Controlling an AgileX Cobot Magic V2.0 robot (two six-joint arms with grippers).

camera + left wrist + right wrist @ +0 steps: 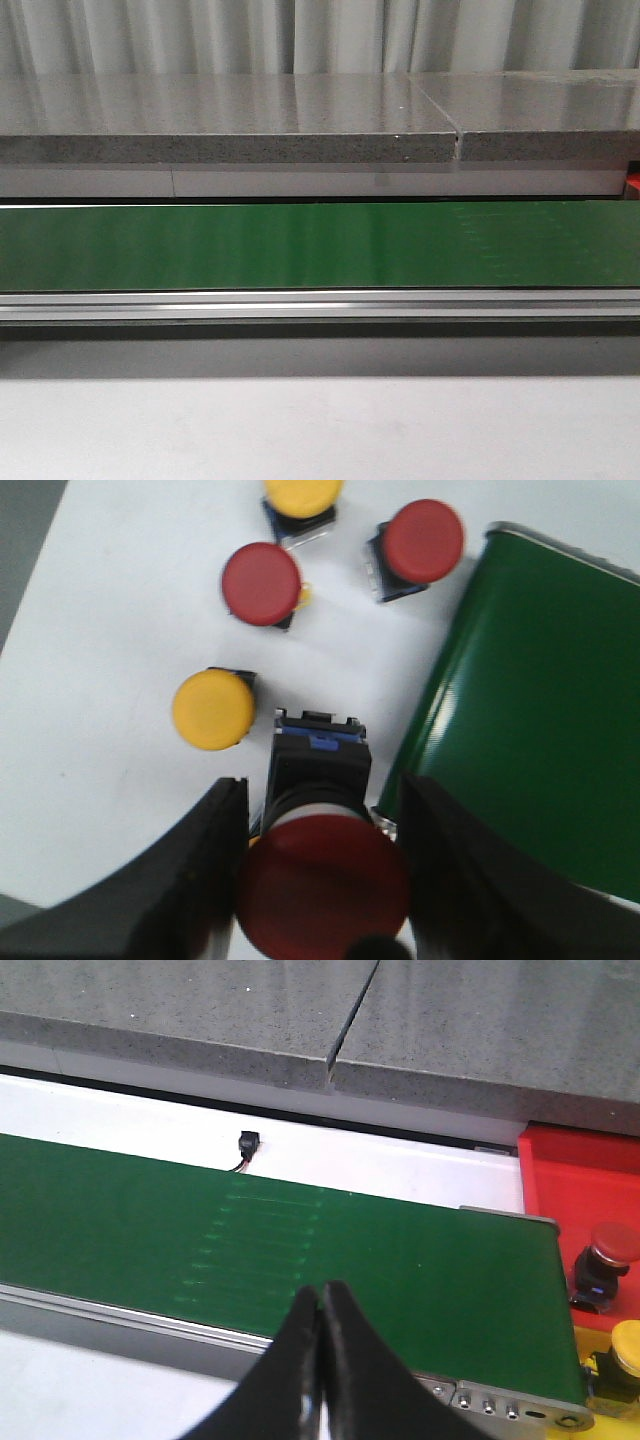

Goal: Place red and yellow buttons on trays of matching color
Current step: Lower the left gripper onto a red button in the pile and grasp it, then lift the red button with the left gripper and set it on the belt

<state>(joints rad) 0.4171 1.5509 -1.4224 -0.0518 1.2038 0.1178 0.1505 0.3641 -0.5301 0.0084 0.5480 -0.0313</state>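
1. The left gripper (322, 880) has its two black fingers (190, 880) spread on either side of a red push button (322, 885). The button lies on its side with its black-and-blue body (318, 760) pointing away from the gripper. I cannot tell whether the pads actually press the cap.
2. Just beyond it on the white table (110, 630) stands a yellow button (212, 710); further out are a second red button (262, 584), a third red button (422, 542) and another yellow button (302, 494) cut by the frame edge.
3. The green conveyor belt (530, 740) runs just beside the held button.
4. The right gripper (320, 1350) has its fingers pressed together, with nothing between them, hanging over the belt's near edge.
5. Past the belt's end, a red tray (580, 1185) carries a red button (610, 1245), and a yellow tray (585, 1355) carries a yellow button (632, 1345).
6. The front view shows the belt, its aluminium rail (320, 305) and a grey stone-like counter (230, 125).
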